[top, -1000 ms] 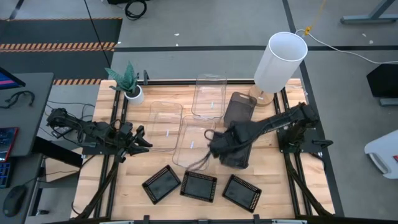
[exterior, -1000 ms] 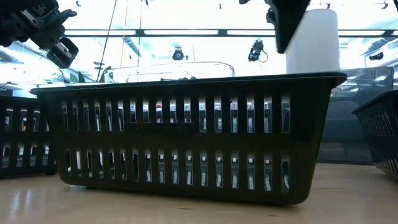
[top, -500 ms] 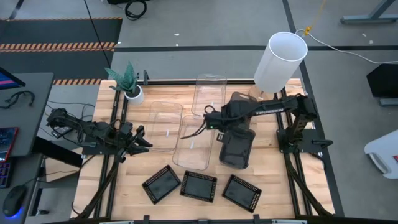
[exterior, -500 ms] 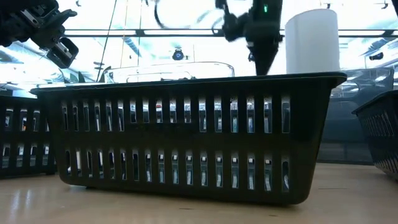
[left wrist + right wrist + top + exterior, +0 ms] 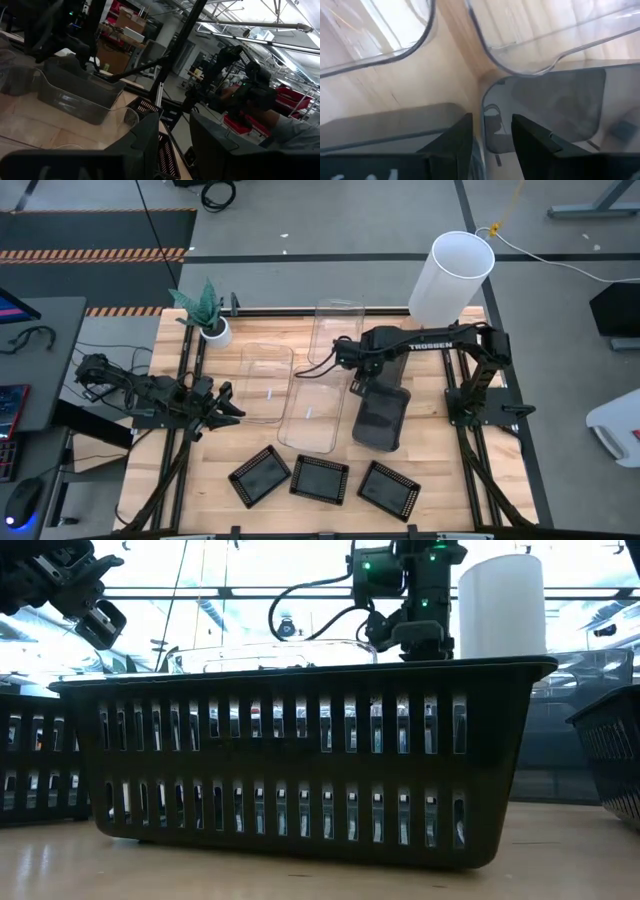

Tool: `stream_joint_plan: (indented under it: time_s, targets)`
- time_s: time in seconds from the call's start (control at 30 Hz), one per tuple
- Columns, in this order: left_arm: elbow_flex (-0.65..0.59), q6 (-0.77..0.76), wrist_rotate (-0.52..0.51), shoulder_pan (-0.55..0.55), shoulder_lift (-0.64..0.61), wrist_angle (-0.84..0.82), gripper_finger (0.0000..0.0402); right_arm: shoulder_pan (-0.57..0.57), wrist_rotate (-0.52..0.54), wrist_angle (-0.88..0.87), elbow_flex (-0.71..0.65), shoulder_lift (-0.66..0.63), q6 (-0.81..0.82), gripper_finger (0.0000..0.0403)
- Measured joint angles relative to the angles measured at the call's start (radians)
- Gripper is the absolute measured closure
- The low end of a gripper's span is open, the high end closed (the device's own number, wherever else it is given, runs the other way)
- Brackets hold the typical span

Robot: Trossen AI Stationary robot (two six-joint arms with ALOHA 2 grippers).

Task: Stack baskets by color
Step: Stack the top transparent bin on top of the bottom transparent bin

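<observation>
Baskets: three clear (image 5: 336, 332), three black (image 5: 319, 478)

Grey basket (image 5: 555, 105) beside clear baskets (image 5: 540, 35)

In the low view a black basket (image 5: 300, 760) fills most of the frame, hiding the counter and nearly everything behind it; the rim of a clear basket (image 5: 270, 648), the top of the white lamp shade (image 5: 502, 605) and parts of both arms show above it, and two more black baskets are cut off at either edge. In the high view the right arm (image 5: 420, 345) covers part of the grey baskets (image 5: 380, 395), so how many are stacked there cannot be told.
</observation>
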Motion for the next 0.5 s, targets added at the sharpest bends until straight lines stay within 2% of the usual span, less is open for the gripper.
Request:
stream_joint_plan:
  time_s: [0.5]
  targets:
    - [0.0,0.0,0.0,0.0,0.0,0.0,0.0285,-0.039,-0.025,0.086,-0.031,0.008,-0.069,0.0263]
